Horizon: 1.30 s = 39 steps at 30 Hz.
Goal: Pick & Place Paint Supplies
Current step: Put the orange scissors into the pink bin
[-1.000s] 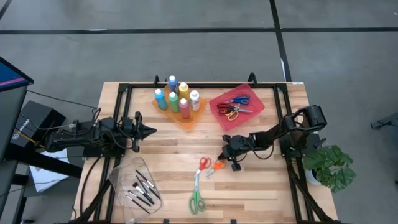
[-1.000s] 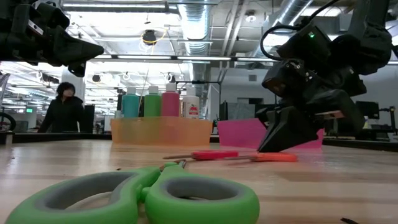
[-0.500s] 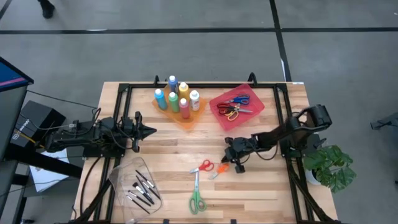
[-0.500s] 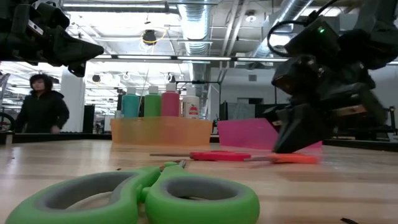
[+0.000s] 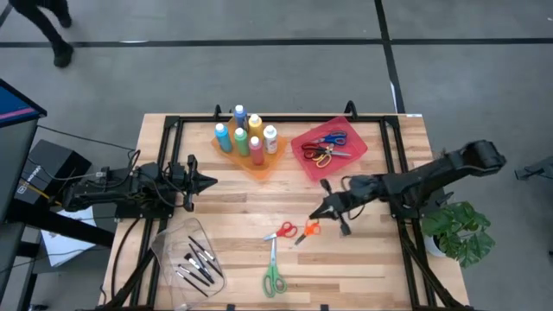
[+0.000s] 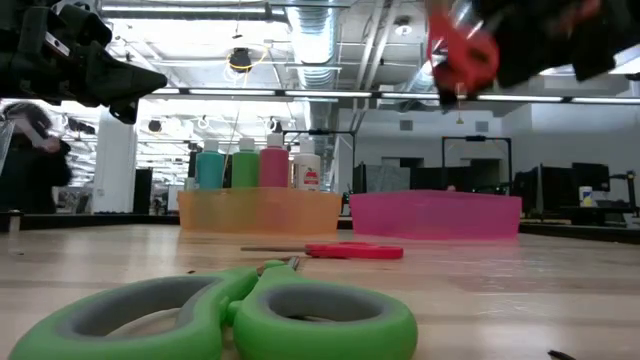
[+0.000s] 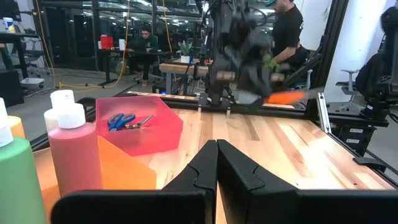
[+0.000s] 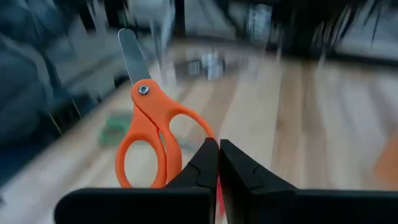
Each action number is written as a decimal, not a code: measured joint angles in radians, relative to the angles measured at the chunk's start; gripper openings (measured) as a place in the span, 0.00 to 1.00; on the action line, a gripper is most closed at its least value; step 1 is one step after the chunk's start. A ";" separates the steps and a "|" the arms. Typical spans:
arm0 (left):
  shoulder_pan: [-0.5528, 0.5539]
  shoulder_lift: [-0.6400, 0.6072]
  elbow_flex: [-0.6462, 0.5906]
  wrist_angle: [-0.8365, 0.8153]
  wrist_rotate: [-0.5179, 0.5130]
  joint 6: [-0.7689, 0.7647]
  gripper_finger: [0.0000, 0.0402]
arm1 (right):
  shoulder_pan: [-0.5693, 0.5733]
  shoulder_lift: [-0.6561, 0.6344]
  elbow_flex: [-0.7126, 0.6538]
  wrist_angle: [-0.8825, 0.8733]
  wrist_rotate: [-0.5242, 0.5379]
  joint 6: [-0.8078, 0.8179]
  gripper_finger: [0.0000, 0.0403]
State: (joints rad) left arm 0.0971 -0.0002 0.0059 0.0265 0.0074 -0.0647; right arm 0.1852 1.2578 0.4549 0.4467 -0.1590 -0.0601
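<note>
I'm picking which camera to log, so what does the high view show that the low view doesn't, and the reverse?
Only the high view: the brushes in their clear tray and the scissors in the pink tray. Only the low view: the orange scissors lifted well above the table. Both: the left claw waiting shut over the table's left side, the green scissors, the red scissors and the paint bottles.

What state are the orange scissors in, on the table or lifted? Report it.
Lifted. The right gripper is shut on the orange scissors; the low view shows them hanging high above the table.
</note>
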 joint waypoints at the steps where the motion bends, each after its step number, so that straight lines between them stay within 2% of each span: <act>1: 0.000 0.000 0.000 0.000 0.000 0.000 0.00 | 0.000 -0.038 0.000 0.006 -0.001 0.002 0.00; 7: 0.000 0.000 0.000 0.000 0.000 0.000 0.00 | -0.001 -0.252 0.002 0.100 -0.004 0.022 0.00; 13: 0.000 0.000 0.000 0.000 0.000 0.000 0.00 | -0.016 -0.424 0.003 0.294 -0.110 0.034 0.00; 16: 0.000 0.000 0.000 0.000 0.000 0.000 0.00 | -0.017 -0.494 0.004 0.274 -0.093 0.007 0.00; 22: 0.000 0.000 0.000 0.000 0.000 0.000 0.00 | -0.033 -0.529 0.004 0.186 0.036 -0.031 0.00; 27: 0.000 0.000 0.000 0.000 0.000 0.000 0.00 | -0.102 -0.532 0.004 0.060 0.337 -0.098 0.00; 30: 0.000 0.000 0.000 0.000 0.000 0.000 0.00 | -0.200 -0.521 0.021 -0.061 0.503 -0.108 0.00; 32: 0.000 0.000 0.000 0.000 0.000 0.000 0.00 | -0.280 -0.513 0.038 -0.178 0.571 -0.108 0.00; 35: 0.000 0.000 0.000 0.000 0.000 0.000 0.00 | -0.408 -0.480 0.052 -0.275 0.590 -0.098 0.00; 39: 0.000 0.000 0.000 0.000 0.000 0.000 0.00 | -0.556 -0.412 0.052 -0.313 0.534 -0.087 0.00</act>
State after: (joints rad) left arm 0.0971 -0.0002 0.0062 0.0266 0.0073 -0.0644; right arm -0.3709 0.8454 0.5072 0.1336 0.3751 -0.1475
